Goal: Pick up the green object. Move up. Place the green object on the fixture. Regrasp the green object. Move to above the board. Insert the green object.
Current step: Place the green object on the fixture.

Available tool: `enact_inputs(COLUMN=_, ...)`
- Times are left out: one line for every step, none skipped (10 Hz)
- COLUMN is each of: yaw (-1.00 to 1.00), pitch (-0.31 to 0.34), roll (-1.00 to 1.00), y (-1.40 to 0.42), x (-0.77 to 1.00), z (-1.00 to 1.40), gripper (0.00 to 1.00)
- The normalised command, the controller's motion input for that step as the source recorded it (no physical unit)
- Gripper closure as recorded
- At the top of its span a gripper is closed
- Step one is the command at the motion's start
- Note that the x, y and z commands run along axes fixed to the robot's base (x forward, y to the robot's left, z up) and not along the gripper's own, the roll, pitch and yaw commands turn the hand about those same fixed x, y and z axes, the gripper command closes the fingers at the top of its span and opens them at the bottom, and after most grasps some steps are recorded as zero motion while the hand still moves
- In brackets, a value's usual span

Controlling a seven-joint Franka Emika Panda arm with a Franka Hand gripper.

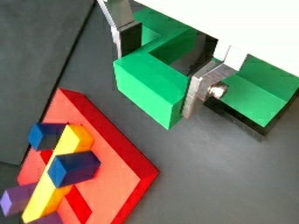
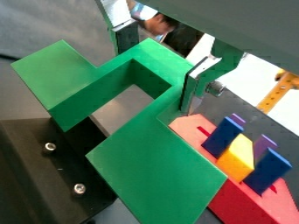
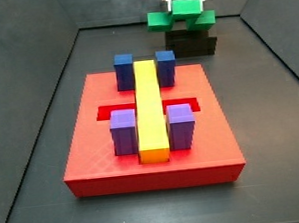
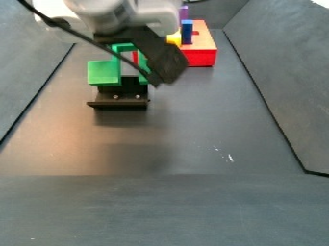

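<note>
The green object (image 1: pixel 152 87) is held by my gripper above the black fixture (image 3: pixel 193 47) at the far end of the floor. It shows in both side views (image 3: pixel 163 22) (image 4: pixel 103 72) and fills a wrist view (image 2: pixel 152 166). My gripper (image 1: pixel 158 66) stands over it, its two silver fingers flanking the object's middle arm and touching it on both sides. The gripper also shows in both side views (image 3: pixel 186 4) (image 4: pixel 141 62). The red board (image 3: pixel 102 149) lies apart from the fixture and carries blue and purple blocks and a yellow bar (image 3: pixel 149 108).
Dark walls enclose the grey floor (image 4: pixel 193 163) on both long sides. The fixture's base with screws (image 2: pixel 47 166) lies under the green object. The board sits close beside the fixture in a wrist view (image 1: pixel 117 166).
</note>
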Motion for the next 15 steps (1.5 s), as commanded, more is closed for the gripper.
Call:
enact_inputs(yaw=0.00, pitch=0.534, roll=0.73, y=-0.11, x=0.68, z=0.00, gripper=1.00)
enact_inputs(yaw=0.00, pitch=0.274, roll=0.41, y=-0.08, x=0.60, z=0.00, gripper=1.00)
enact_inputs(yaw=0.00, pitch=-0.140, roll=0.00, y=-0.06, x=0.40, z=-0.01, gripper=1.00)
enact_inputs(yaw=-0.02, pitch=-0.837, roll=-0.19, y=0.00, x=0.07, z=0.05, gripper=1.00)
enact_inputs(yaw=-0.04, pitch=-1.000, roll=-0.32, y=0.00, x=-0.06, z=0.00, gripper=1.00)
enact_inputs(yaw=0.00, pitch=-1.000, roll=-0.37, y=0.00, x=-0.06, z=0.00, gripper=1.00)
enact_inputs(yaw=0.02, pitch=-0.537, roll=0.00, y=-0.02, x=-0.07, z=0.00, gripper=1.00)
enact_inputs(yaw=0.00, pitch=-0.257, roll=0.16, y=0.00, x=-0.05, z=-0.03, gripper=1.00)
enact_inputs(yaw=0.02, pitch=-0.174, roll=0.34, y=0.00, x=-0.01, z=-0.19, gripper=1.00)
enact_inputs(yaw=0.04, pitch=0.000, roll=0.60, y=0.00, x=0.05, z=-0.39, gripper=1.00)
enact_inputs(yaw=0.00, pitch=0.194, roll=0.50, y=0.00, x=0.14, z=-0.48, gripper=1.00)
enact_inputs(yaw=-0.01, pitch=0.143, roll=0.16, y=0.00, x=0.03, z=-0.31, gripper=1.00)
enact_inputs(yaw=0.00, pitch=0.000, roll=0.00, y=0.00, x=0.00, z=-0.27, gripper=1.00)
enact_inputs(yaw=0.00, pitch=0.000, roll=-0.01, y=0.00, x=0.00, z=-0.10, gripper=1.00)
enact_inputs(yaw=-0.03, pitch=0.000, roll=0.00, y=0.00, x=0.00, z=-0.13, gripper=1.00)
